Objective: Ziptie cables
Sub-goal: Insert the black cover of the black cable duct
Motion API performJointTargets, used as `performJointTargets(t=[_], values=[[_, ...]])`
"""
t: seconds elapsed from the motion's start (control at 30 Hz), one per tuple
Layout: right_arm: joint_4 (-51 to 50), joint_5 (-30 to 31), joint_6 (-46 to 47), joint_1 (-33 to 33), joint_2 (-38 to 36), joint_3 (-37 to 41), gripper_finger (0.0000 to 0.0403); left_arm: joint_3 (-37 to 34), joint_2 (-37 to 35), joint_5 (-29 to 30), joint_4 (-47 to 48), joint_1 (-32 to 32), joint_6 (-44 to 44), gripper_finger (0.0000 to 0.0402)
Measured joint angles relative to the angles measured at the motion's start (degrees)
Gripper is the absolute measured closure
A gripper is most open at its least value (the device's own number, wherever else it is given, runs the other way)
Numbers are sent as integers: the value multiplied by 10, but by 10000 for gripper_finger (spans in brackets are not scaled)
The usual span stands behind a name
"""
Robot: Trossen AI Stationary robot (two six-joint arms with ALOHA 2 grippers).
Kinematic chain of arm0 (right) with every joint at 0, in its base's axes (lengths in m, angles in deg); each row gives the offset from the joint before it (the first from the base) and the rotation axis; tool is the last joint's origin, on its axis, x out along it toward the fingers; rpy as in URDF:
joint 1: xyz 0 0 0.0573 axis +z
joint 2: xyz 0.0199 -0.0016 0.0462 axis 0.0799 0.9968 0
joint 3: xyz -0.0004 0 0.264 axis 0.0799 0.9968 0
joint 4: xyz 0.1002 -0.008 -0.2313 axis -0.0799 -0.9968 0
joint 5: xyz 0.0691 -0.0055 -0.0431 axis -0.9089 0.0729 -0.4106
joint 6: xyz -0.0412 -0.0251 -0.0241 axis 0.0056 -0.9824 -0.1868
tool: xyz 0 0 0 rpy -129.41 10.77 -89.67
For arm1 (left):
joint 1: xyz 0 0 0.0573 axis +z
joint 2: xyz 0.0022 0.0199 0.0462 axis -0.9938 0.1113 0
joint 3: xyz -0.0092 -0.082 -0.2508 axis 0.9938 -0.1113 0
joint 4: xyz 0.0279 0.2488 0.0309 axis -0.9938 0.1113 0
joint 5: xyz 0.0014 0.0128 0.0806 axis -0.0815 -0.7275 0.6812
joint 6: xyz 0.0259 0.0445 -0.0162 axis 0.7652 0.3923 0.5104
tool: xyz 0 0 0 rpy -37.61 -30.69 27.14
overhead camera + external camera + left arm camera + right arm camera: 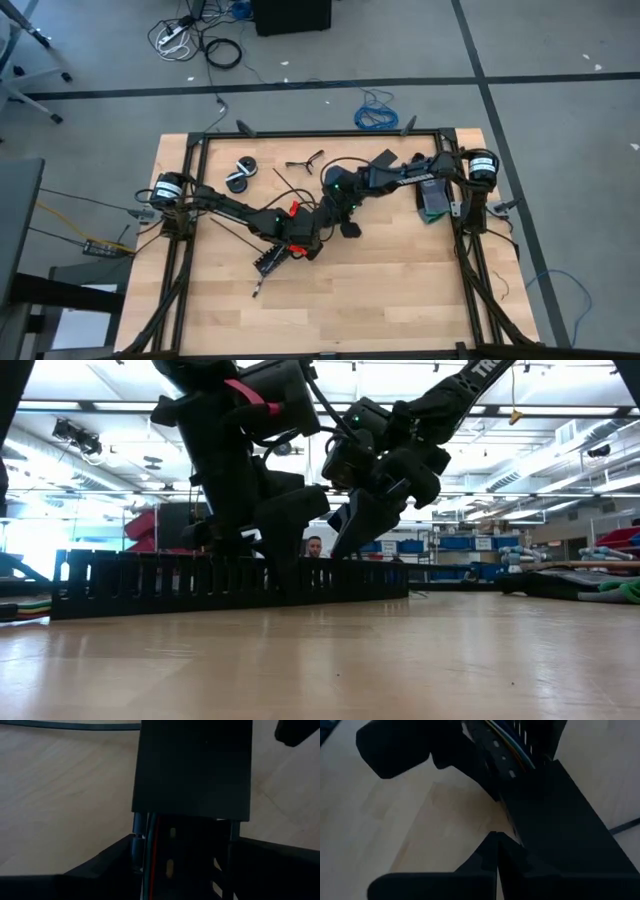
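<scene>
A long black slotted duct (272, 260) (230, 585) lies on the wooden table near its middle. The cables (152, 845) (512, 737), thin red, grey and coloured wires, run inside it, under a flat black lid (192, 770) at one end. My left gripper (305, 238) (182, 847) straddles the duct at the lid's edge. My right gripper (350, 228) (497, 837) is shut, with its tips beside the lid (560, 820). A thin black strip (288, 182), perhaps a ziptie, lies farther back. My left gripper has the duct between its two fingers, one on each long side wall (136, 842), just past the lid's edge. The fingers slant down from above and lie across the duct, which rests on the table. My right gripper's shut tips stand at the lid's edge (512, 827); I cannot tell whether they touch it.
Two black rolls (240, 175) and a small hand tool (305, 160) lie at the far left of the table. A dark green-edged object (432, 195) sits by the right arm's base. Bare wood (380, 290) spreads toward the near edge. A blue coiled cable (375, 115) lies on the floor beyond.
</scene>
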Motion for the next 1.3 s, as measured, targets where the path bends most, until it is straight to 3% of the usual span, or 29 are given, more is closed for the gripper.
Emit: performJointTargets(t=[0.13,0.4,0.67,1.3], values=[[1,20,0,4,0,0,403,0,0,-1,0,0,0,152],[21,3,0,-23,-33,-1,403,0,0,-6,0,0,0,152],[-54,26,-23,-64,-30,8,403,0,0,-9,1,0,0,152],[-8,-18,0,-108,-52,16,402,0,0,-13,3,0,1,152]])
